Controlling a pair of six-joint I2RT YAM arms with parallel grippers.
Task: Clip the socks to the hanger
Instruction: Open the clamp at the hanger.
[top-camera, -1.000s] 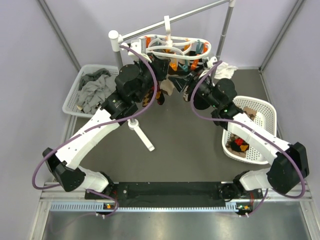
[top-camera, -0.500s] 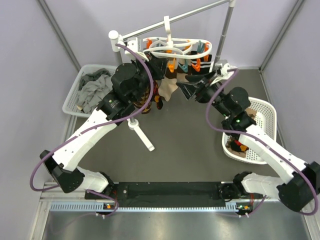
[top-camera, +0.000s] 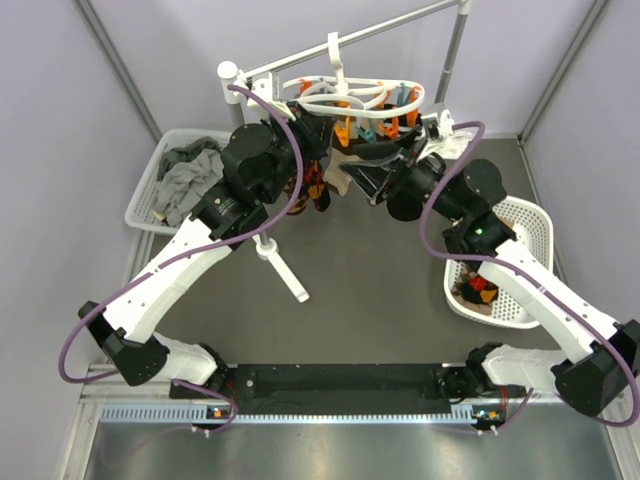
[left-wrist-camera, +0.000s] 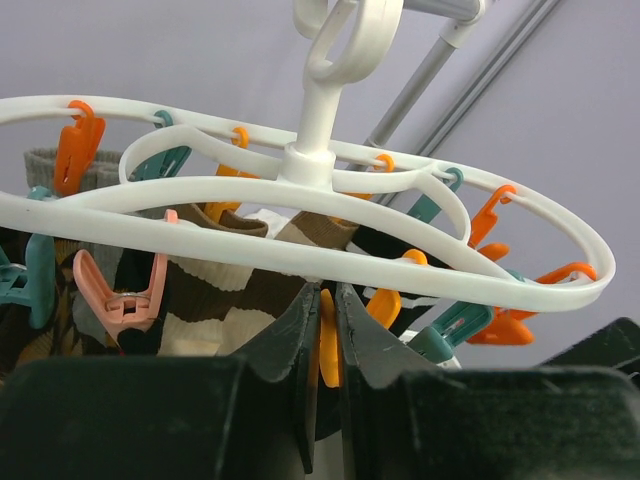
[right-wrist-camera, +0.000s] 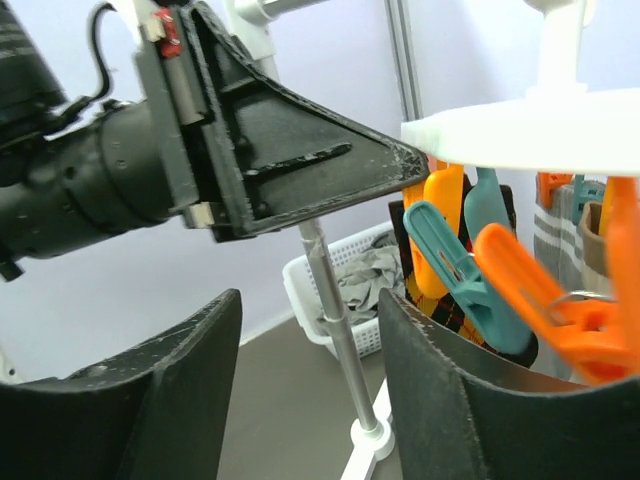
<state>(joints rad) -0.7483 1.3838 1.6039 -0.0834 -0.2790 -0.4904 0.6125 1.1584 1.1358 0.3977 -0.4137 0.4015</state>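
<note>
The left gripper (left-wrist-camera: 327, 296) is clamped on an orange clip (left-wrist-camera: 328, 352) of the hanger (left-wrist-camera: 200, 240), which is hung from the rail stand (top-camera: 453, 55). The right gripper (right-wrist-camera: 310, 320) is held apart beside the hanger, with nothing gripped. Argyle socks (left-wrist-camera: 230, 300) are clipped beneath the ring.

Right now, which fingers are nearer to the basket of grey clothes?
Left. The left fingers pinch a clip on the hanger, just right of the basket; the right fingers stand open farther right.
</note>
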